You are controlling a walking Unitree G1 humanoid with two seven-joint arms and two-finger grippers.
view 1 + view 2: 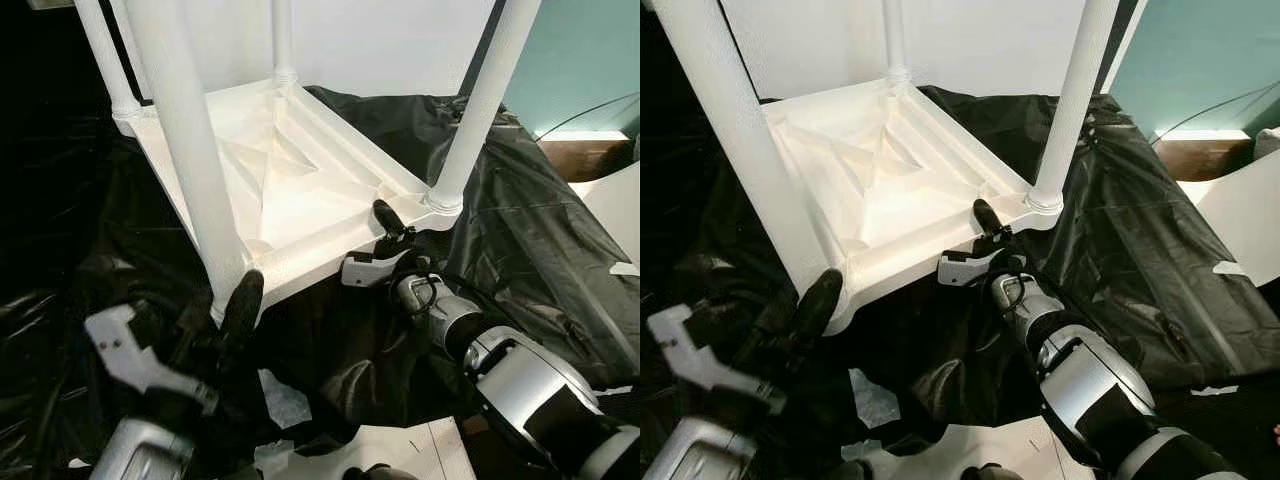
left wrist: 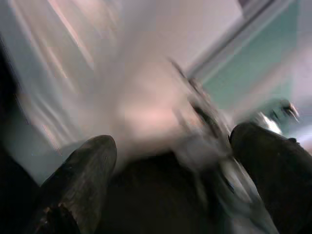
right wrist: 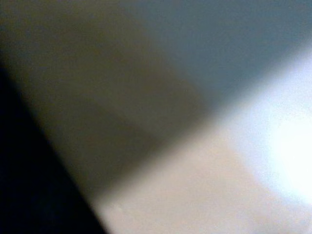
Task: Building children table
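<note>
A white children's table (image 1: 300, 190) lies upside down on black plastic sheeting, its round legs pointing up. My left gripper (image 2: 180, 180) is open at the foot of the near left leg (image 1: 195, 150); one black finger (image 1: 242, 305) rests beside the table's corner. My right gripper (image 1: 385, 228) is at the table's near rim, close to the near right leg (image 1: 485, 100). One finger (image 1: 986, 218) lies over the top of the rim and the other is hidden beneath it, so it looks shut on the rim. The right wrist view is a blur.
Crumpled black sheeting (image 1: 520, 230) covers the floor all around the table. White cardboard (image 1: 400, 445) lies by my feet, and another white panel (image 1: 615, 200) lies at the right. A white wall stands behind, with a teal wall (image 1: 590, 60) to the right.
</note>
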